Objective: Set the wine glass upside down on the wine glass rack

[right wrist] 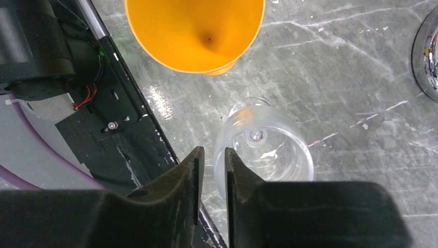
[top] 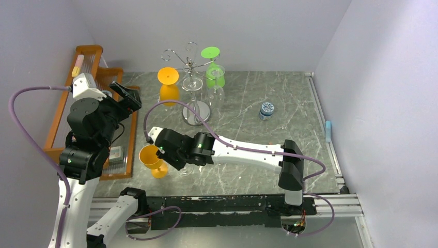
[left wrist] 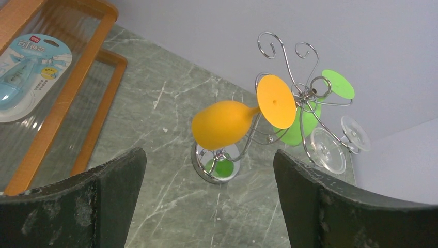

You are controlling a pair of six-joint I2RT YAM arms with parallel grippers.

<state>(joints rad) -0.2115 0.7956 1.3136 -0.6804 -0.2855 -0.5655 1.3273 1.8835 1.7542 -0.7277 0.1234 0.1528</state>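
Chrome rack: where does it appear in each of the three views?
Top external: the rack stands in the upper middle.
Left wrist: right of centre, with glasses hanging on it.
Right wrist: only a shiny curved edge at the right border, likely its base.
Shared landmark: the marbled table.

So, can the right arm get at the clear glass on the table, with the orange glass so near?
Probably yes. The right arm is over the clear glass, whose rim sits between its nearly closed jaws. The orange glass stands to one side, not in the way.
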